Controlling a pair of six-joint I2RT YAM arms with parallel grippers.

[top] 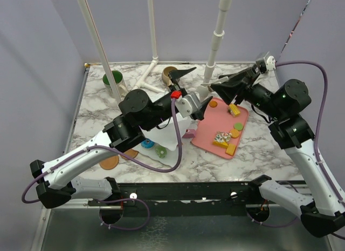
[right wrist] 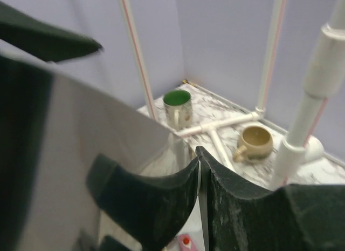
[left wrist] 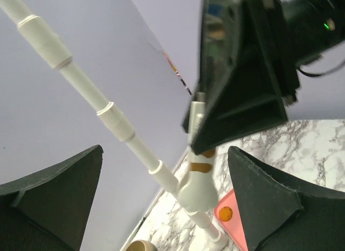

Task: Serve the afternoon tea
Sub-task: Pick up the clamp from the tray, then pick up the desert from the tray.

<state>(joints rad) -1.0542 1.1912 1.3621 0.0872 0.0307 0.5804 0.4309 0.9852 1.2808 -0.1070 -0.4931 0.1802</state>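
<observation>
Looking down from above, the pink tray (top: 207,133) lies on the marble table (top: 259,154) in front of the right arm, with several small pastries (top: 234,133) scattered on it. Just left of the tray, the white stand (top: 167,137) is mostly hidden under the left arm. A blue donut (top: 147,144) and a green donut (top: 160,151) lie further left of the tray at the stand's near edge; whether they sit on a plate or on the table I cannot tell. Far to the left of the tray, toward the back wall, the green-lined mug (top: 114,80) and the tan mug (top: 169,74) stand upright, apart from each other. The left gripper (top: 190,89) hangs just left of the tray's far corner. The right gripper (top: 214,88) hovers over that same corner, pointing left.

From the left wrist, the two dark fingers (left wrist: 59,191) stand wide apart and hold nothing; a white pipe (left wrist: 116,121) shows in the background between them. A pink corner of the tray shows at the bottom. Above it the right gripper fills the upper right, with a thin strip of the metal tongs (left wrist: 198,117) at its tip.

From the right wrist, the fingers (right wrist: 151,202) are part open around the tongs, whose shiny blade fills the left side. Both mugs stand upright past the tray's far side.
</observation>
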